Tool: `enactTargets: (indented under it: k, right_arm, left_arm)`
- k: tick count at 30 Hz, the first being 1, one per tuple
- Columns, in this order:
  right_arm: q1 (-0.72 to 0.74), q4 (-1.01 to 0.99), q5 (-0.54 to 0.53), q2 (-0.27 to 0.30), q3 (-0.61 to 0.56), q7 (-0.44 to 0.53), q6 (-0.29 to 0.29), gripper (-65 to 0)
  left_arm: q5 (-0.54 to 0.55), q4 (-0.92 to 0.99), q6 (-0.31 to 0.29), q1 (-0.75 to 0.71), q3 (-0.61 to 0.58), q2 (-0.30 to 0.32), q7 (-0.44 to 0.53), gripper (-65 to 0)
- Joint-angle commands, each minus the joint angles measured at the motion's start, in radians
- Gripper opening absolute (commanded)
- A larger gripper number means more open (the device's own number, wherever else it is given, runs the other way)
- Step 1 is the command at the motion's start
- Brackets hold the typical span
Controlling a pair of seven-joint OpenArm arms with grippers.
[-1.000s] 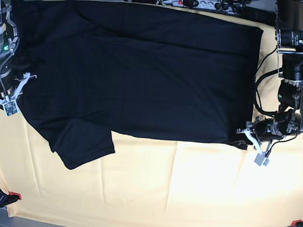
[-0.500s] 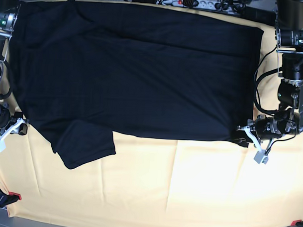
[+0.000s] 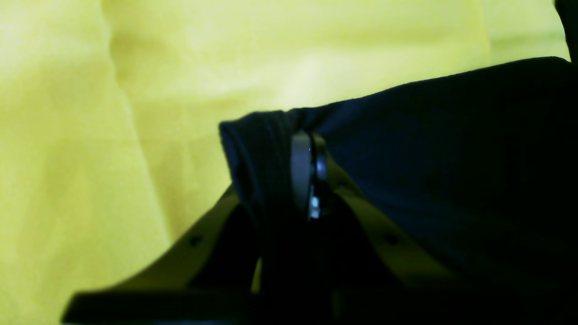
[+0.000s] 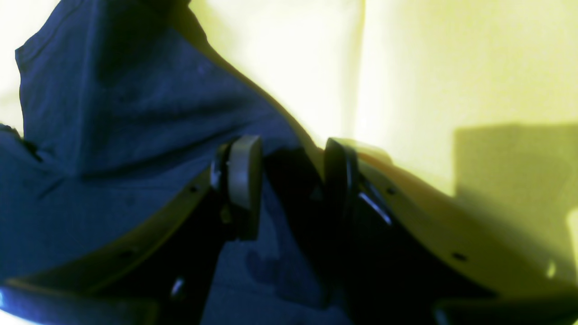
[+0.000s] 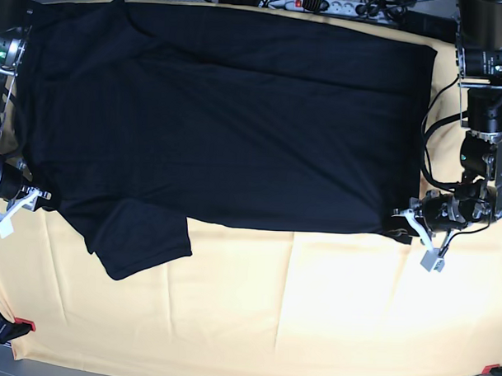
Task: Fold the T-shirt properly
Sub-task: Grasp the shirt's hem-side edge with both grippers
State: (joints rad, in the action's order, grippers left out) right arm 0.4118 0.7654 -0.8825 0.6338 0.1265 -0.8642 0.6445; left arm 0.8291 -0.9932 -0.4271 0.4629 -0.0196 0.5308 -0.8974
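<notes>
The black T-shirt [image 5: 229,113] lies spread flat on the yellow tablecloth [image 5: 313,306], with one sleeve [image 5: 142,242] sticking out at the front left. My left gripper [image 5: 402,226] is at the shirt's front right corner. In the left wrist view it [image 3: 309,176] is shut, with a bunched fold of the T-shirt [image 3: 451,180] pinched between its pads. My right gripper [image 5: 36,201] is at the shirt's left edge. In the right wrist view it [image 4: 291,180] is open, its fingers [image 4: 244,176] apart, with the T-shirt [image 4: 113,135] lying under and between them.
A power strip and cables [image 5: 323,5] lie along the table's back edge. Red clamps hold the cloth at the front corners [image 5: 23,324] [image 5: 490,369]. Both arms' bodies stand at the table's left and right sides.
My right gripper has come down along the shirt's left edge toward the front and now sits against the fabric. My left gripper has stayed at the front right corner.
</notes>
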Motion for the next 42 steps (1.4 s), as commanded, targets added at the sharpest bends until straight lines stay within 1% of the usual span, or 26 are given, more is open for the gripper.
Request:
enactTargets:
  k: [1, 6, 8, 10, 12, 16, 17, 18, 20, 21, 23, 25, 27, 31, 34, 38, 42]
  right_arm:
    - [0.023, 0.012, -0.010, 0.024, 0.006, 0.014, 0.013, -39.5]
    - [0.017, 0.012, 0.000, 0.014, 0.006, 0.015, 0.014, -39.5]
    - [0.006, 0.012, 0.012, -0.001, 0.006, 0.023, 0.014, -39.5]
    - [-0.011, 0.012, 0.093, -0.020, 0.005, 0.079, 0.013, -39.5]
    - [-0.027, 0.012, 0.164, -0.037, 0.005, 0.142, -0.001, -39.5]
    - [-0.037, 0.012, 0.174, -0.038, 0.005, 0.153, -0.005, -39.8]
    - [-0.035, 0.012, 0.174, -0.037, 0.005, 0.153, -0.005, -42.1]
    - [-0.035, 0.012, 0.174, -0.037, 0.005, 0.146, -0.005, -46.8]
    - [-0.029, 0.013, 0.169, -0.037, 0.005, 0.122, -0.004, -62.4]
    - [-0.025, 0.014, 0.149, -0.037, 0.005, 0.103, -0.004, -65.0]
    - [-0.017, 0.014, 0.092, -0.031, 0.005, 0.072, 0.005, -65.0]
    - [-0.003, 0.014, 0.034, -0.020, 0.005, 0.049, 0.037, -65.0]
    - [0.011, 0.014, -0.017, -0.006, 0.005, 0.039, 0.047, -65.0]
    - [0.043, 0.018, -0.103, 0.028, 0.005, -0.026, 0.054, -65.0]
    - [0.051, 0.026, -0.179, 0.055, 0.005, -0.065, 0.054, -65.0]
    - [0.051, 0.051, -0.198, 0.080, 0.005, -0.066, 0.054, -65.0]
    - [0.045, 0.095, -0.198, 0.081, 0.005, -0.081, 0.054, -65.0]
  left_arm:
    - [0.005, -0.014, 0.000, 0.030, 0.008, 0.018, 0.025, -65.0]
    - [0.006, -0.014, 0.000, 0.030, 0.008, 0.018, 0.025, -65.0]
    - [0.006, -0.014, 0.000, 0.031, 0.008, 0.018, 0.025, -65.0]
    - [0.006, -0.014, 0.000, 0.031, 0.008, 0.018, 0.025, -65.0]
    - [0.006, -0.014, 0.000, 0.031, 0.008, 0.018, 0.025, -65.0]
    - [0.006, -0.014, 0.000, 0.031, 0.008, 0.018, 0.025, -65.0]
    - [0.006, -0.014, 0.000, 0.030, 0.008, 0.018, 0.025, -65.0]
    - [0.006, -0.014, 0.000, 0.031, 0.008, 0.018, 0.025, -65.0]
    - [0.006, -0.014, 0.000, 0.031, 0.008, 0.018, 0.025, -65.0]
    - [0.006, -0.014, 0.000, 0.031, 0.009, 0.018, 0.025, -65.0]
    - [0.010, -0.014, -0.001, 0.034, 0.009, 0.018, 0.026, -65.0]
    - [0.021, -0.015, -0.030, 0.037, 0.009, 0.018, 0.026, -65.0]
    - [0.031, -0.015, -0.050, 0.043, 0.009, 0.018, 0.025, -65.0]
    - [0.052, -0.015, -0.084, 0.068, 0.009, 0.023, 0.025, -65.0]
    - [0.066, -0.015, -0.090, 0.097, 0.009, 0.024, 0.025, -65.0]
    - [0.066, -0.015, -0.093, 0.134, 0.009, 0.023, 0.029, -65.0]
    - [0.082, -0.015, -0.146, 0.150, 0.009, 0.023, 0.026, -65.0]
